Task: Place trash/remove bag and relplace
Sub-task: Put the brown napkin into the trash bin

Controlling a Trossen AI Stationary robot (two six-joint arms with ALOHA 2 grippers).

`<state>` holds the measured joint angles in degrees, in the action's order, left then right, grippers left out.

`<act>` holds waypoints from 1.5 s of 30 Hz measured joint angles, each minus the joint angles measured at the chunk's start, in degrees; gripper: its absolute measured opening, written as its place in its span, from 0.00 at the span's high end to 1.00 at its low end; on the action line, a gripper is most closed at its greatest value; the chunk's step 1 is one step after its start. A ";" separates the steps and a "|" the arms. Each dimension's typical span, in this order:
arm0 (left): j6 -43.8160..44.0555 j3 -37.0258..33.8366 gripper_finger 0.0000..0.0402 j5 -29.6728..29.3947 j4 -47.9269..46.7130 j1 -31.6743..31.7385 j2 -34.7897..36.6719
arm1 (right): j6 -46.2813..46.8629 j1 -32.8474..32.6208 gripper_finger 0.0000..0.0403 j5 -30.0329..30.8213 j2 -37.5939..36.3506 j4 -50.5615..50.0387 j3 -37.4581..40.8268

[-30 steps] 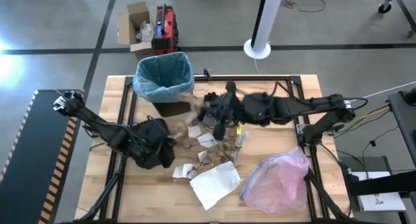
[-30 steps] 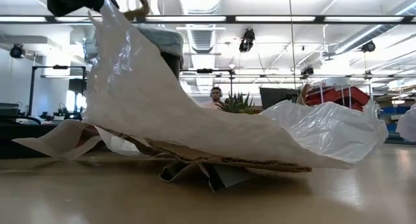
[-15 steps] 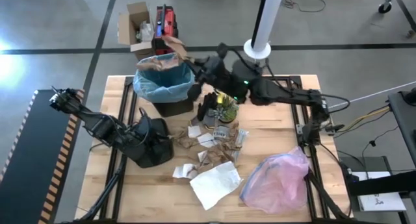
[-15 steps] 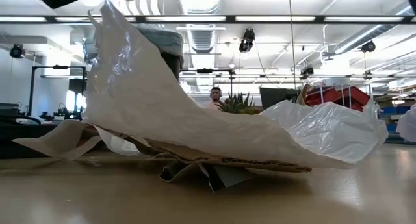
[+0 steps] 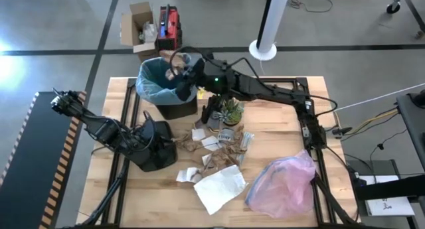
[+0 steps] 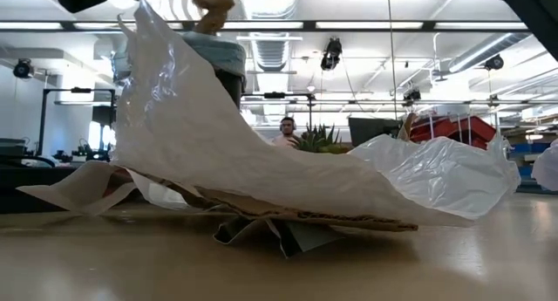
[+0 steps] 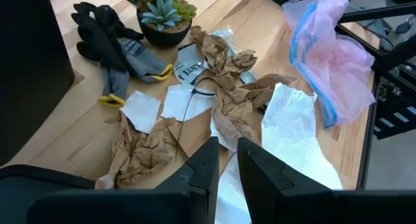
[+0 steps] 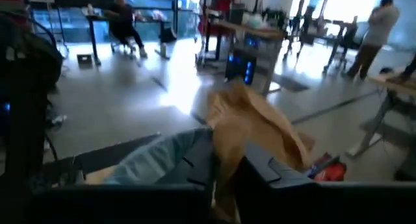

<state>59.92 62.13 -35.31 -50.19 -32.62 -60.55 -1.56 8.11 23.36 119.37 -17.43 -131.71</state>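
Wooden bench (image 5: 279,143), high view: right hand (image 5: 178,75) over bin's blue bag (image 5: 154,89), clenched on brown paper (image 5: 174,74). Right wrist view: paper (image 8: 250,123) pinched; judged step, binning trash; next, release. Left wrist view: left hand (image 7: 224,160) clenched empty above remaining trash (image 7: 221,87).

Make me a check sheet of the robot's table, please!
Surface: wooden table, mostly covered in the middle.
Job's things: blue-lined bin at the far edge; crumpled brown paper and white sheets in the middle.
Clutter: small plant, dark gloves, pink bag.
Hands: right hand over the bin, brown paper piece between its fingers; left hand shut, raised by the pile, holding nothing.
Cables: leads right of the table.
Surroundings: cardboard box, white pole base, people in the room.
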 joint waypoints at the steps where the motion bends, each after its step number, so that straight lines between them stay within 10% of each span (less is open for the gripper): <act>1: 0.01 0.00 0.89 0.00 0.18 0.00 -0.15 | 0.57 0.11 0.89 0.02 0.27 -1.00 -0.03; 15: 0.13 0.00 0.89 -0.74 3.30 0.04 -3.84 | 0.03 -3.11 0.49 -3.02 -7.67 -19.38 0.03; 23: 3.20 0.00 0.89 2.83 2.07 2.14 -8.17 | 0.95 -13.44 0.49 -4.58 -14.27 -35.53 0.07; 30: 6.22 0.00 0.87 10.06 1.46 9.77 -13.64 | 8.51 -22.19 0.50 6.08 -15.03 -46.50 0.55; 45: 2.07 -0.02 0.52 22.85 -1.80 26.24 -26.74 | 25.33 -30.12 0.48 14.84 -15.12 -63.00 0.62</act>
<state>61.99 62.11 -12.46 -51.98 -6.38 -87.29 23.77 -22.01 38.20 104.25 -80.44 -131.09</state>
